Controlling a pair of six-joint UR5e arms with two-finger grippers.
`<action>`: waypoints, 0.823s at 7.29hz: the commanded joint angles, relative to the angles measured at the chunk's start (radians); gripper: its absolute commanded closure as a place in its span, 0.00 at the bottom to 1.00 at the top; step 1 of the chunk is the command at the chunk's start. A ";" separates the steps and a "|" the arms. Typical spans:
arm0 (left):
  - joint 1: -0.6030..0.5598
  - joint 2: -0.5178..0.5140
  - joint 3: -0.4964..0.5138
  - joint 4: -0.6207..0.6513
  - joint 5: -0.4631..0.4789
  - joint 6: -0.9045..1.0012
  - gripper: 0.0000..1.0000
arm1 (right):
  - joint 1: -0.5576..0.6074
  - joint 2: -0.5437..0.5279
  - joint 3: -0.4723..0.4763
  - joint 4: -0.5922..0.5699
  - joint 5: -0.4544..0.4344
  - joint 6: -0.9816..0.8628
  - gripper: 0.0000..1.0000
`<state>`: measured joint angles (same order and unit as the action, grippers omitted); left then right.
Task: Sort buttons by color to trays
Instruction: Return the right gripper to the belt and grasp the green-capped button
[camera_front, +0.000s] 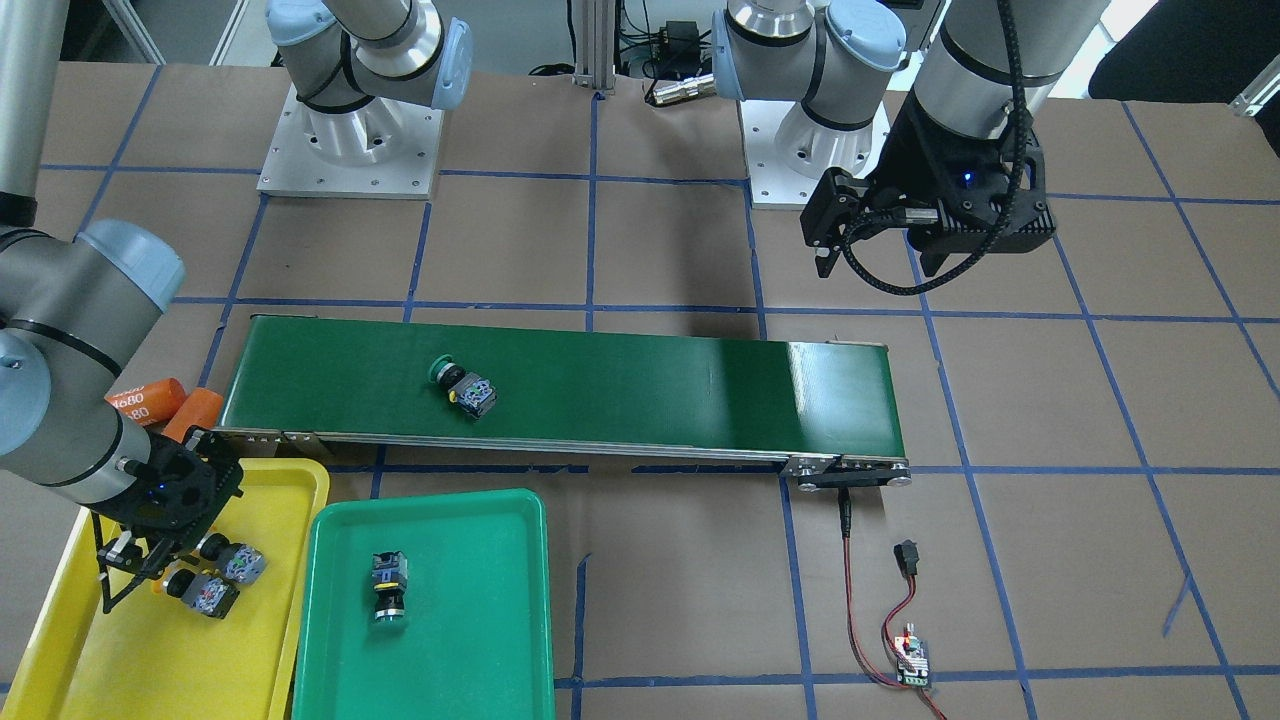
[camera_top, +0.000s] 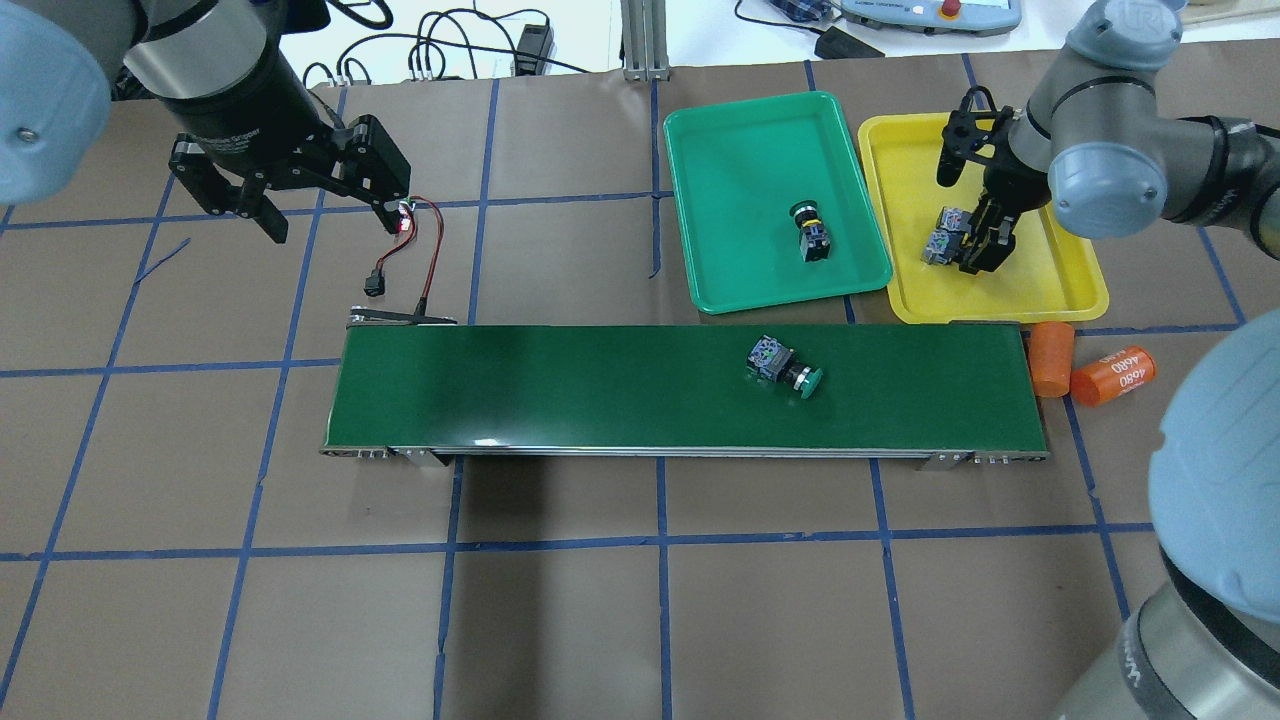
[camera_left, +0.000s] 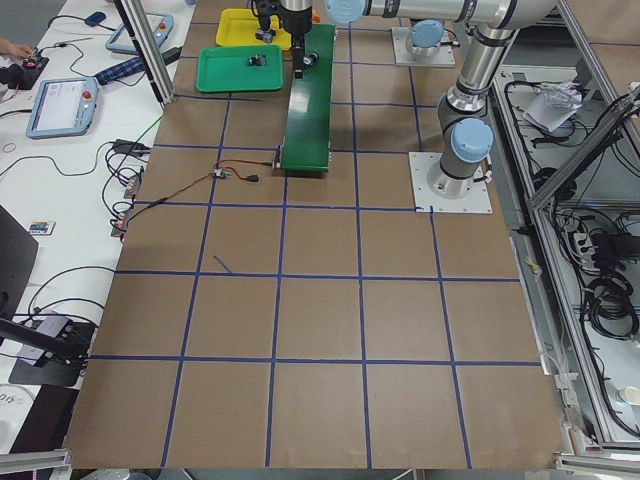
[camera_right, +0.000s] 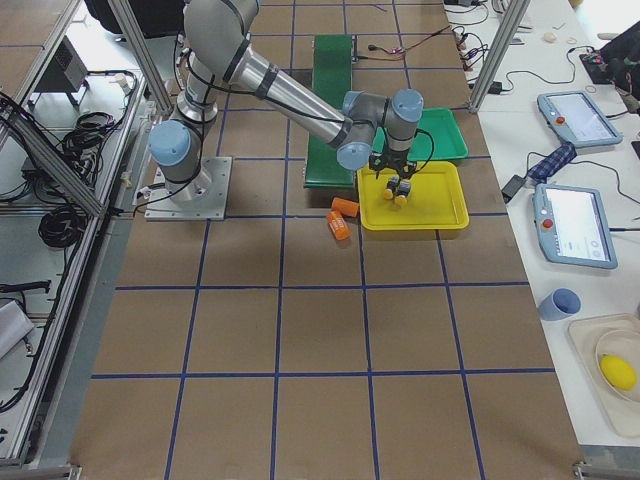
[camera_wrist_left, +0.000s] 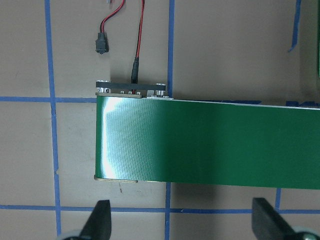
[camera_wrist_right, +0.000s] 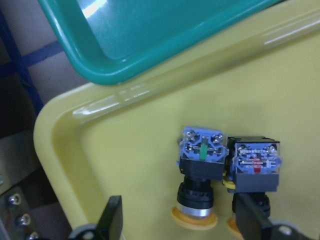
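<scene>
Two yellow-capped buttons lie side by side in the yellow tray; the right wrist view shows them close up. My right gripper hangs open just over them, its fingers spread around the left one, holding nothing. One green-capped button lies in the green tray. Another green-capped button lies on its side on the conveyor belt. My left gripper is open and empty, high above the belt's far end.
Two orange cylinders, one marked 4680, lie by the belt's end next to the yellow tray. A red-black cable and a small circuit board lie on the table off the belt's other end.
</scene>
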<state>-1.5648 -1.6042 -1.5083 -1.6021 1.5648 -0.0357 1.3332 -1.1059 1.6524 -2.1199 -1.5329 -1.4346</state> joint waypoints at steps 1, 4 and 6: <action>0.000 -0.016 0.025 0.001 -0.005 -0.006 0.00 | 0.070 -0.099 0.039 0.105 0.000 0.138 0.00; 0.002 0.000 0.022 0.001 -0.005 -0.001 0.00 | 0.217 -0.337 0.297 0.075 0.005 0.415 0.00; 0.002 0.012 0.011 0.001 -0.002 0.000 0.00 | 0.317 -0.342 0.325 0.026 -0.013 0.498 0.00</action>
<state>-1.5632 -1.6001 -1.4978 -1.6007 1.5638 -0.0357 1.5943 -1.4365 1.9530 -2.0731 -1.5396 -1.0027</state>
